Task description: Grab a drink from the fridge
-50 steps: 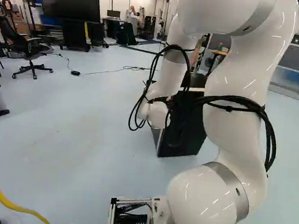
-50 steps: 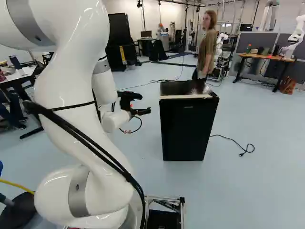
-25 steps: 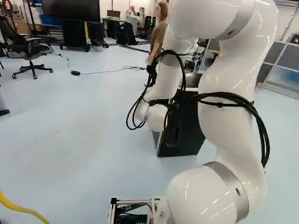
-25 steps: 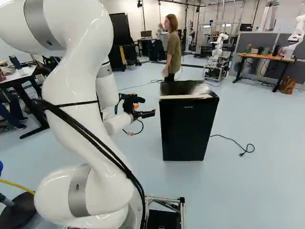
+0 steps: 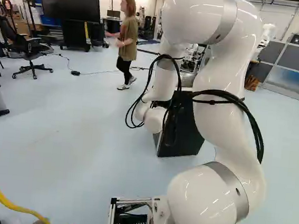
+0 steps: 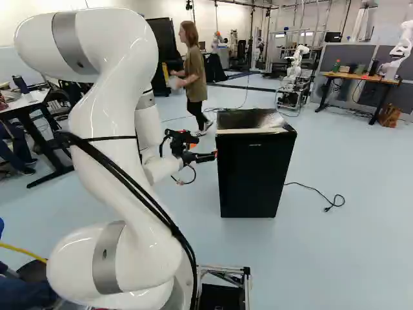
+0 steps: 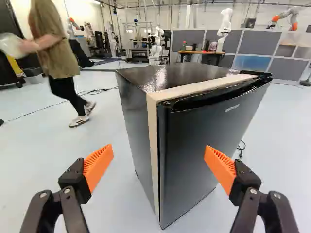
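Black fridge (image 6: 255, 168) sits where it was. White arm (image 6: 122, 71) has reached closer to fridge; gripper (image 7: 159, 149) is now just by its side, near tan strip (image 7: 152, 155) along door (image 7: 194, 150). Orange pads (image 7: 98, 165) stand wide apart, holding nothing. Door looks shut. Drink is out of sight, likely inside fridge. Good step, I think, but door must open first. Pads could bump fridge or slip off smooth door.

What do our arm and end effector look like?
Arm: glossy white, rounded segments, grey bands at joints, black cables running along the outside. End effector: black, two jointed fingers, tapered orange pads with ribbed faces.
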Controlling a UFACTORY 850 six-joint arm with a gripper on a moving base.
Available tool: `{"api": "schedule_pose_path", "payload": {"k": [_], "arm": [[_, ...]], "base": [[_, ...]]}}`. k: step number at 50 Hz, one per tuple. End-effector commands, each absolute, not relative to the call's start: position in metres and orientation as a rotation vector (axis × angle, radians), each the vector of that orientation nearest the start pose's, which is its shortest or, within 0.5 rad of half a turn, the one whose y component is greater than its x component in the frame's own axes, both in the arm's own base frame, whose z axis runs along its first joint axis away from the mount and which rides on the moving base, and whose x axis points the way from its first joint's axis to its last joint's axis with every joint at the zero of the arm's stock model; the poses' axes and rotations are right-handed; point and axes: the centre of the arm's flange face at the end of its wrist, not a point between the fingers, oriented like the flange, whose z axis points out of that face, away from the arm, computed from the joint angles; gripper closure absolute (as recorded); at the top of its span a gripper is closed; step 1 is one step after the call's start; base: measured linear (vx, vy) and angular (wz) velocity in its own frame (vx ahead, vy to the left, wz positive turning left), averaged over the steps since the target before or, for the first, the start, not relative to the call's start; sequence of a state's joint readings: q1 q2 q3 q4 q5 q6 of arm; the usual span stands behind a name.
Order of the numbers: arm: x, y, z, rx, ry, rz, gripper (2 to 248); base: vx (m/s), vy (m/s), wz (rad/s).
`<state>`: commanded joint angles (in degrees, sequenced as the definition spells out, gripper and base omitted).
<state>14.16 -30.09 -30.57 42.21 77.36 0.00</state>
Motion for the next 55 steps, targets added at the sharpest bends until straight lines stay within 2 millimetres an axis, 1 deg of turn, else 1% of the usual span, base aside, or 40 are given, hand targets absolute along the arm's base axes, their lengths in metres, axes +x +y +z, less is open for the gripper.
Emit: {"api": "schedule_pose_path", "payload": {"k": [20, 40, 55], "arm": [[0.430, 0.039, 0.256, -2.615, 0.803, -2.176, 3], [0.454, 0.040, 0.253, -2.583, 0.843, -2.202, 3], [0.469, 0.035, 0.251, -2.566, 0.891, -2.220, 3]], "base": [[0.000, 0.000, 0.000], [0.000, 0.000, 0.000], [0.000, 0.000, 0.000]]}}
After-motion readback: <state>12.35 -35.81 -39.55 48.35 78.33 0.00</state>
